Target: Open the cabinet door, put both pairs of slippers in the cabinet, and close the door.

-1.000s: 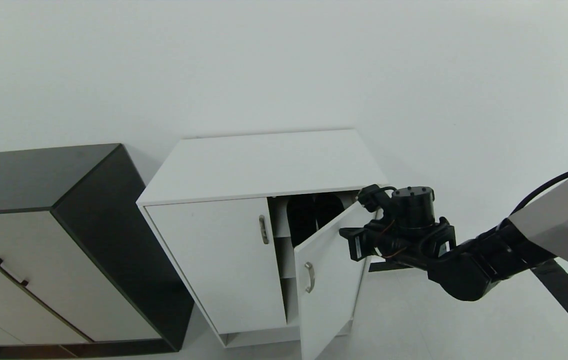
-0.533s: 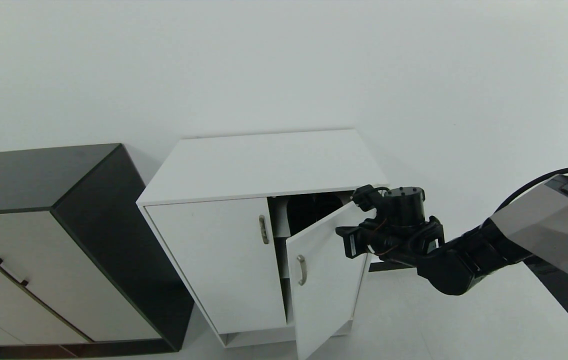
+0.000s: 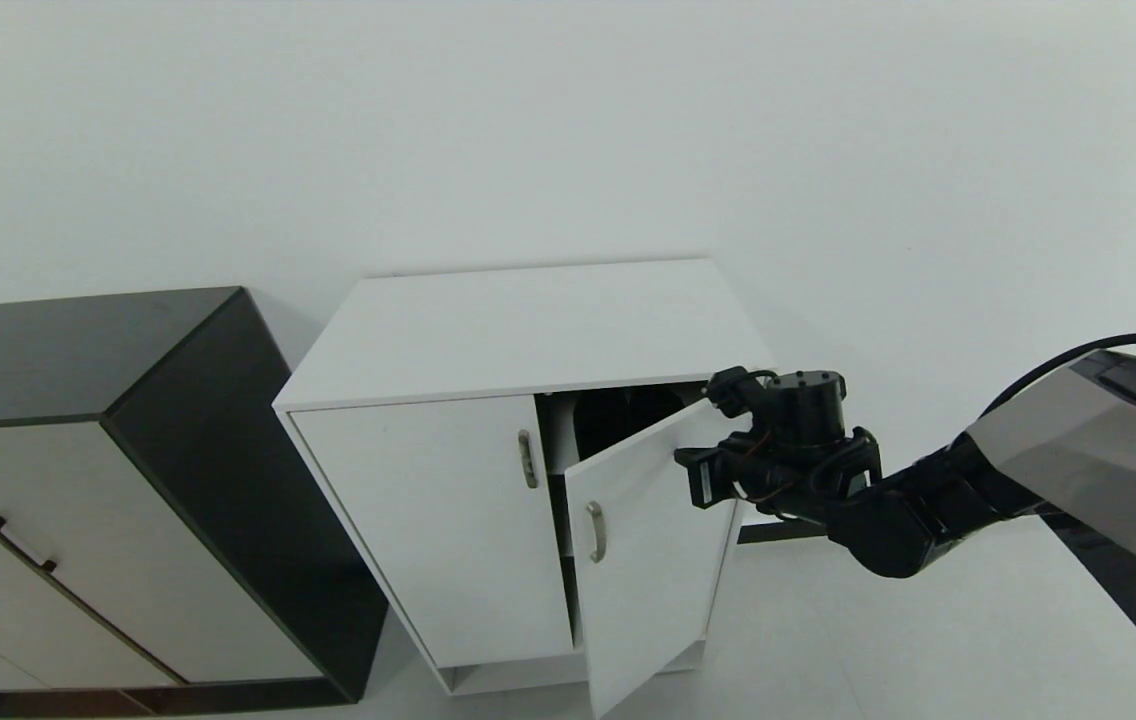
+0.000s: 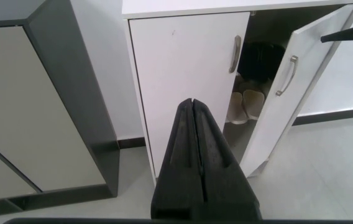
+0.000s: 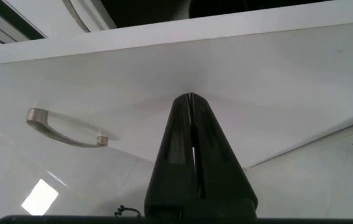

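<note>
The white cabinet (image 3: 528, 330) stands against the wall with its left door (image 3: 428, 520) shut and its right door (image 3: 643, 560) ajar. My right gripper (image 3: 693, 470) is shut and rests its tips (image 5: 191, 99) against the outer face of the right door, near the top edge and away from the handle (image 5: 64, 127). Through the gap, black slippers (image 4: 260, 59) lie on the upper shelf and pale slippers (image 4: 245, 106) on the shelf below. My left gripper (image 4: 192, 102) is shut on nothing and is held low in front of the left door.
A dark cabinet (image 3: 178, 430) with pale door fronts stands just left of the white one. Bare floor (image 3: 878, 640) lies to the right of the open door. A dark skirting strip (image 3: 778, 532) runs along the wall there.
The right door has swung farther toward shut, its handle moving left, with my right gripper moving left against it.
</note>
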